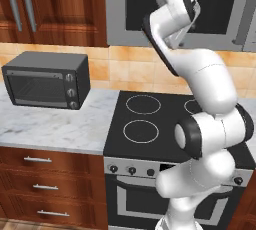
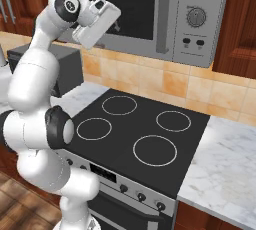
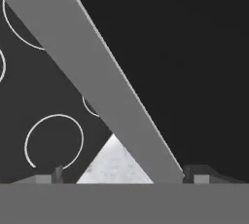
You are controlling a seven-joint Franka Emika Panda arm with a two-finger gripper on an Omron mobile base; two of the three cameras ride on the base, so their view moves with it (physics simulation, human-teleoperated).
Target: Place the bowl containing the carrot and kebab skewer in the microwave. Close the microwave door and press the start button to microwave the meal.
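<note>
1. The large silver-grey microwave [image 2: 200,19] hangs along the top of the right base view, above the black glass cooktop [image 2: 140,134]; its side control panel with a round dial [image 2: 196,16] sits at the upper right.
2. The wide silver-grey framed microwave door with its dark window [image 2: 135,4] fills the top centre of that view and looks to lie flush with the front, so the cavity and anything in it are hidden.
3. The white arm's two-finger gripper [image 2: 114,24] is raised at the upper left of the right base view, right at the door's dark window; whether it touches the door cannot be told.
4. In the hand view the two dark fingertips [image 3: 58,173] stand wide apart at the bottom corners, nothing between the jaws. The door's grey frame crosses that view as a diagonal band, dark window to its right, cooktop rings to its left.
5. A smaller dark-grey toaster oven [image 1: 47,80] stands on the pale marble table [image 1: 50,126] at the left of the left base view, its glass front shut.
</note>
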